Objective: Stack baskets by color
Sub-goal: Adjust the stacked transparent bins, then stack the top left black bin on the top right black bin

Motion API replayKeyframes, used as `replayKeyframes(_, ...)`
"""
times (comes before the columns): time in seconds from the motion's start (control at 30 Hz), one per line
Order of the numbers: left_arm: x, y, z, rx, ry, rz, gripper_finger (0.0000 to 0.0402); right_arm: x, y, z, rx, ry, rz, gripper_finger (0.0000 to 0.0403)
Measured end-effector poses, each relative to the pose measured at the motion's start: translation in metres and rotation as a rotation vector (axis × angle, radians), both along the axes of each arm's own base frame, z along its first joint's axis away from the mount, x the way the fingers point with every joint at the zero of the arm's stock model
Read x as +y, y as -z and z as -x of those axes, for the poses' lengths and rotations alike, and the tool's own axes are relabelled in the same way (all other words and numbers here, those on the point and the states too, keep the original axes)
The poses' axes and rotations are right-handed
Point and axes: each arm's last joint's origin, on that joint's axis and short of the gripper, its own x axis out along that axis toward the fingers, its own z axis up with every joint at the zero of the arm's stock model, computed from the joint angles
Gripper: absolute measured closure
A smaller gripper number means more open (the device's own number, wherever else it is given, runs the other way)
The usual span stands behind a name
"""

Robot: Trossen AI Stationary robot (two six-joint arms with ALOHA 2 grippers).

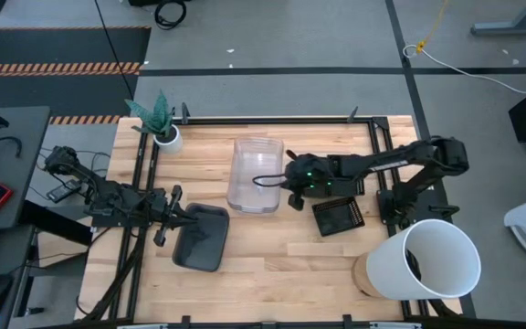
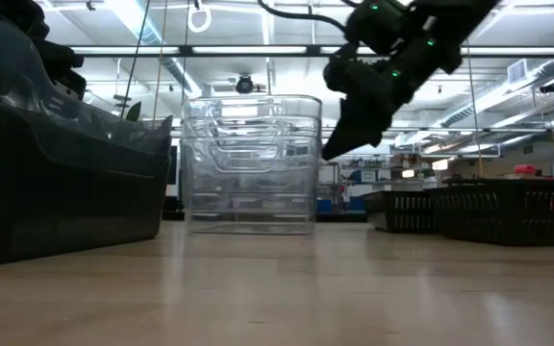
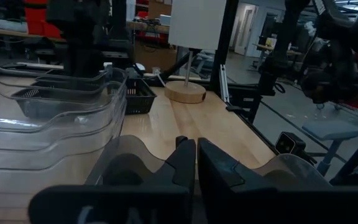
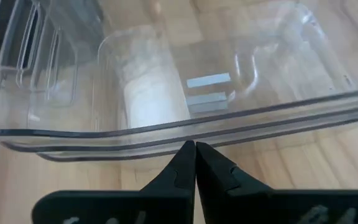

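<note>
The clear baskets [image 1: 255,174] are seen nested in one stack at the middle of the table [image 1: 272,265], toward its far edge. The right gripper [image 4: 195,149] is held just outside the stack's right rim, above the tabletop, with its fingers pressed together and nothing between them; the rim lies just ahead of the fingertips. The grey basket [image 1: 199,237] lies near the table's left front, and the left gripper [image 3: 196,149] is placed above its left rim, fingers closed on nothing. The black basket [image 1: 338,217] sits right of the clear stack, below the right arm. A white bucket [image 1: 427,260] and a plant pot [image 1: 165,137] are found at opposite corners.
</note>
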Motion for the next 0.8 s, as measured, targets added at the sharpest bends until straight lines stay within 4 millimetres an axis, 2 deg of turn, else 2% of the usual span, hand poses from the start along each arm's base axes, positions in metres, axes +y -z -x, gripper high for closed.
replayKeyframes(0.1, 0.000, 0.000, 0.000, 0.000, 0.000, 0.000, 0.0375, -0.001, -0.009, -0.008, 0.054, -0.017, 0.005, 0.0386)
replayKeyframes(0.2, 0.000, 0.000, 0.000, 0.000, 0.000, -0.001, 0.0370, 0.002, -0.027, -0.009, 0.093, -0.024, 0.000, 0.0386)
replayKeyframes(0.3, 0.000, 0.000, 0.000, 0.000, 0.000, 0.000, 0.0368, 0.009, -0.046, -0.002, 0.119, -0.035, -0.025, 0.0386)
replayKeyframes(0.43, 0.000, 0.000, 0.000, 0.000, 0.000, 0.000, 0.0370, 0.022, -0.062, 0.015, 0.153, -0.055, -0.075, 0.0386)
replayKeyframes(0.63, 0.000, 0.000, 0.000, 0.000, 0.000, 0.000, 0.0378, 0.040, -0.074, 0.043, 0.241, -0.057, -0.099, 0.0371)
replayKeyframes(0.8, 0.000, 0.000, 0.000, 0.000, 0.000, 0.000, 0.0374, 0.050, -0.069, 0.050, 0.310, -0.010, -0.036, 0.0319)
